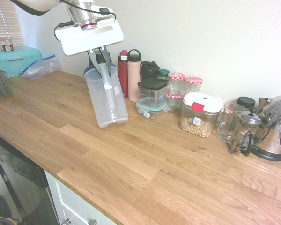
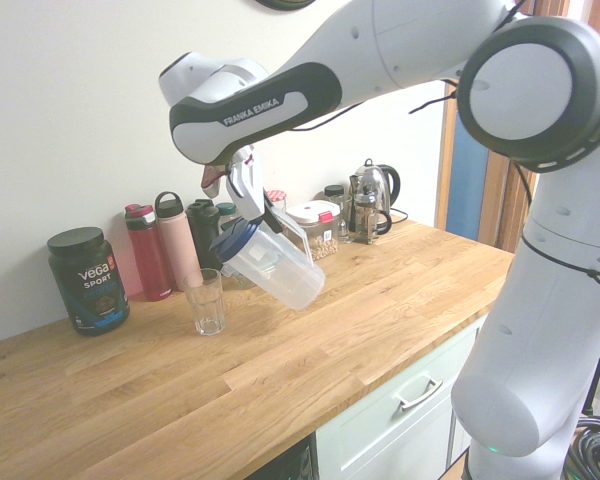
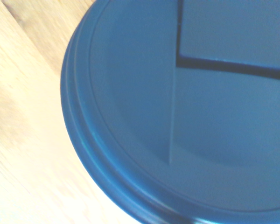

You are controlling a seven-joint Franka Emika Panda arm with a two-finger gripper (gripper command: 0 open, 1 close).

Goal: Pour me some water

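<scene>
The white arm's gripper (image 2: pixel 248 205) is clamped on the handle of a clear plastic water pitcher with a dark blue lid (image 2: pixel 270 262), holding it tilted above the wooden countertop (image 2: pixel 310 345), lid end higher and toward an empty clear drinking glass (image 2: pixel 206 301). The glass stands upright just beside the lid. Behind it, along the wall, stand a black Vega Sport tub (image 2: pixel 87 279), a red bottle (image 2: pixel 147 252) and a pink bottle (image 2: pixel 177 242).
</scene>
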